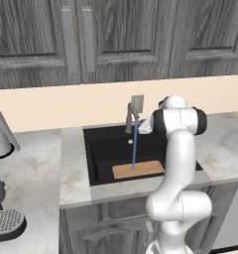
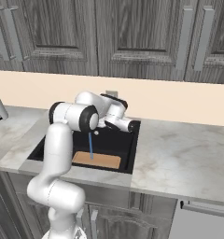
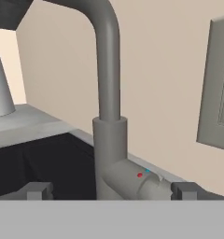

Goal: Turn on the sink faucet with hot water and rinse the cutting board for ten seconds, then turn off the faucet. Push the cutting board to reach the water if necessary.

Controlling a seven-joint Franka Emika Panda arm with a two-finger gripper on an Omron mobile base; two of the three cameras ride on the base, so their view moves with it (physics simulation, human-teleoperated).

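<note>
Pincer (image 3: 111, 191) is standing wide apart, nothing clamped, fingertips (image 3: 38, 190) sitting either side of the faucet (image 3: 109, 140) base. Faucet is rising right in front of the pincer, its grey column between the two tips, and the side handle stub with red and blue dots is lying just inside the right-hand tip; can't tell if any tip is touching metal.

Water (image 1: 134, 146) is running: a thin blue stream falling straight down from the spout, below and just in front of the pincer. It is landing on the cutting board (image 1: 138, 169), which is lying flat on the floor of the sink (image 1: 98, 149), well below the pincer and toward the near wall of the basin. Stream is hitting the board a bit left of its middle in the left base view.

Arm is reaching over the right part of the basin from the front, hand level with the faucet base at the back rim. Pale marble bench (image 2: 179, 149) is spreading to both sides of the pincer. A grey wall plate (image 3: 219, 84) is hanging on the beige backsplash behind the faucet, up and right of the pincer in the hand view.
</note>
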